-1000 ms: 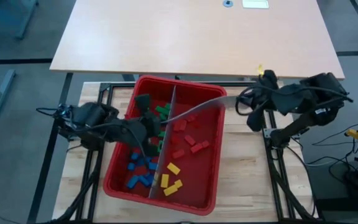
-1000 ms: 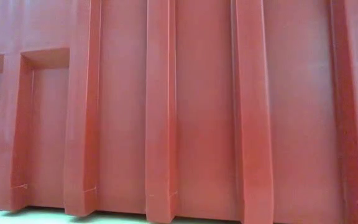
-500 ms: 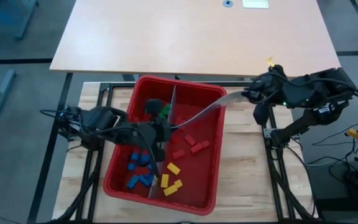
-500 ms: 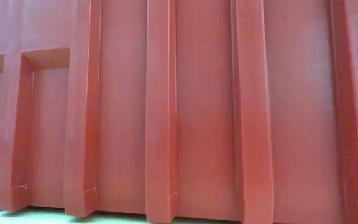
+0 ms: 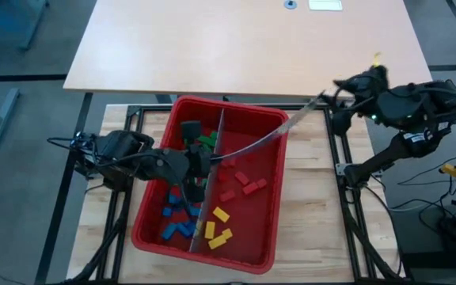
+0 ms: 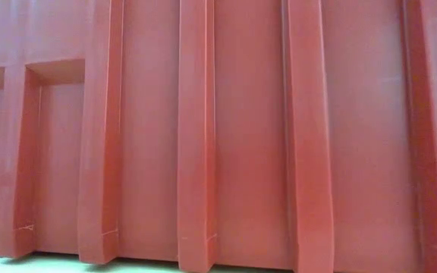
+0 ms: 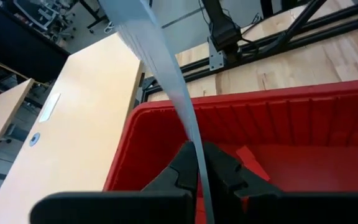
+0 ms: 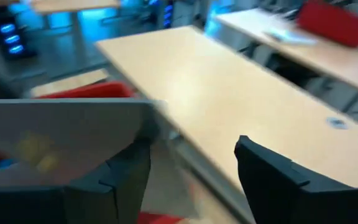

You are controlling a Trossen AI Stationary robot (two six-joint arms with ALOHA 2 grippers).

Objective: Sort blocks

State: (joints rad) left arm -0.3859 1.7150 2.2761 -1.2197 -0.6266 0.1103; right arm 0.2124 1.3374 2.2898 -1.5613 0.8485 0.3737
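Left gripper (image 5: pixel 205 164) is clamped on the lower end of the grey divider panel (image 5: pixel 269 136) inside the red bin (image 5: pixel 269 235). Right gripper (image 5: pixel 332 89), fingers spread, has retreated beyond the bin's far corner since earlier. Blocks (image 5: pixel 219 226) lie sorted in the bin.

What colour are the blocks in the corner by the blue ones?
Yellow blocks, clearest in the high view.
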